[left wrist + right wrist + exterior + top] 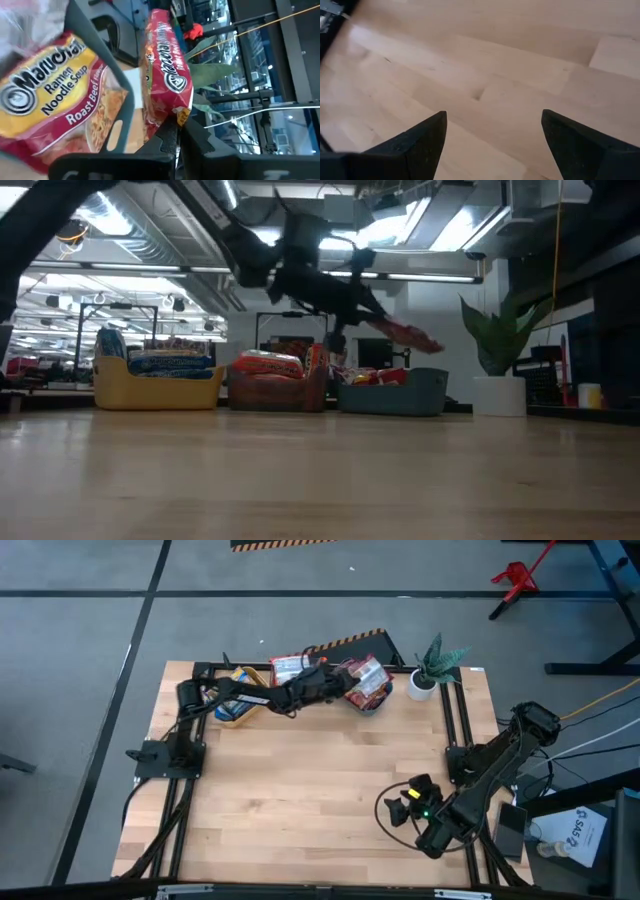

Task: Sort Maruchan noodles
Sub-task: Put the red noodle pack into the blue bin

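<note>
- The left end effector (330,678) is up over the back of the wooden surface (320,800), above the row of bins. Its two dark fingers are pinched tight on one red, flat plastic noodle packet (165,70).
- In the left wrist view it holds the packet by its thin sealed end, and the rest sticks out past the fingers.
- In the low view the held packet hangs in the air, just above the grey-blue plastic bin (395,392).
- Other noodle packets lie in the yellow plastic bin (158,385) and the middle bin (278,392).
- A red and yellow roast beef packet (60,95) lies close by in a bin.
- The packet looks light. The wrapper is thin and shiny, so it may slip. The dry noodles inside could crack if squeezed hard, so the flat sealed edge is a good spot to pinch.
- The right end effector (492,145) waits low at the near right of the surface, fingers spread wide, holding nothing.
</note>
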